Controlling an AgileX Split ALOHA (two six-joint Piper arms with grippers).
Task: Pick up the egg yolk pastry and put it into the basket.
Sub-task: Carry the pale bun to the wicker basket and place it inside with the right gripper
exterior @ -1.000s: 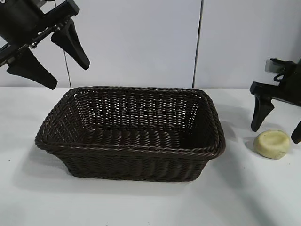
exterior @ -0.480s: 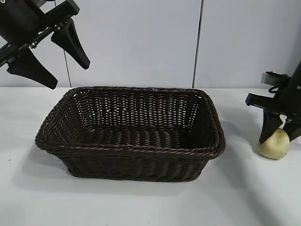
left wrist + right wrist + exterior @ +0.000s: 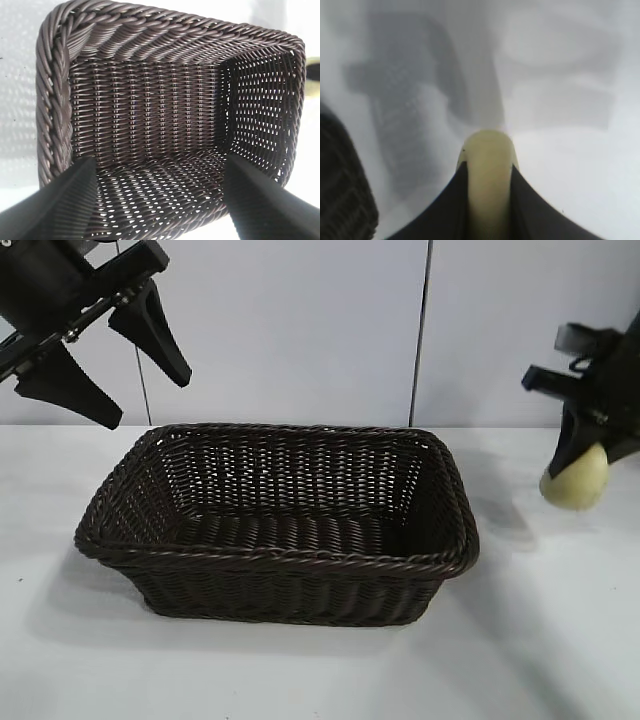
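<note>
The pale yellow egg yolk pastry (image 3: pixel 577 478) hangs in the air at the far right, clear of the white table (image 3: pixel 300 670). My right gripper (image 3: pixel 590 455) is shut on it. In the right wrist view the pastry (image 3: pixel 488 170) stands on edge, squeezed between the two black fingers (image 3: pixel 447 210). The dark brown wicker basket (image 3: pixel 110 540) sits in the middle of the table, to the left of the pastry. My left gripper (image 3: pixel 115 375) hovers open above the basket's far left corner and holds nothing. Its wrist view looks down into the basket (image 3: pixel 55 100).
A pale wall with a vertical seam (image 3: pixel 420 330) stands behind the table. The basket's edge (image 3: pixel 340 200) shows dark at one side of the right wrist view.
My right gripper closed on the pastry, tipped it onto its edge and lifted it off the table. The left arm and the basket have not moved.
</note>
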